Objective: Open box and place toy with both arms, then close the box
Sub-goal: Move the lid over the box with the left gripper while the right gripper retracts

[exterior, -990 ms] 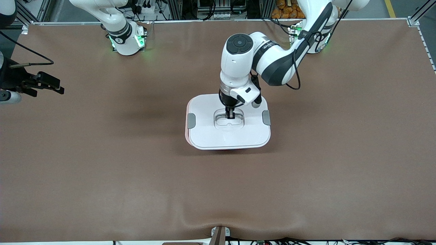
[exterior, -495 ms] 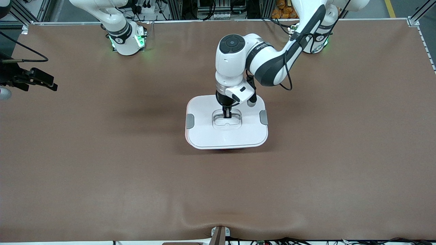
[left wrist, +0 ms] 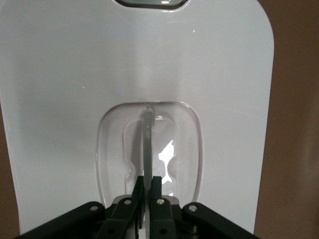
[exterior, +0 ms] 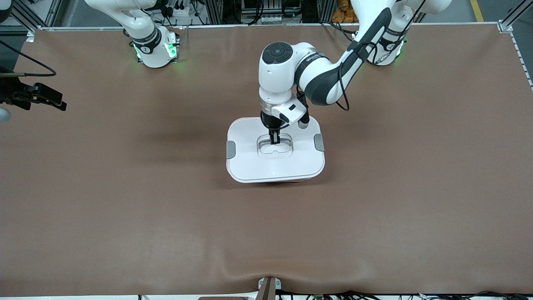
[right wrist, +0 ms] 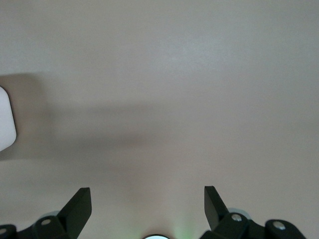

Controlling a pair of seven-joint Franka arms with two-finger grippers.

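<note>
The box [exterior: 275, 152] sits mid-counter [exterior: 125, 208], its white lid [exterior: 291, 164] on and both grey clips [exterior: 230, 149] at the sides. The left tool [exterior: 274, 141] is down in the lid's recess, pinched tight on the thin handle [left wrist: 147, 144]. The right tool [right wrist: 148, 199] waits spread wide over bare counter at the right arm's end. No toy shows. This looks like the lid-handling step; next calls for a straight lift or release.

Left end effector [exterior: 274, 141] points straight down, fingers pinched together; right end effector [right wrist: 148, 201] waits spread wide.
</note>
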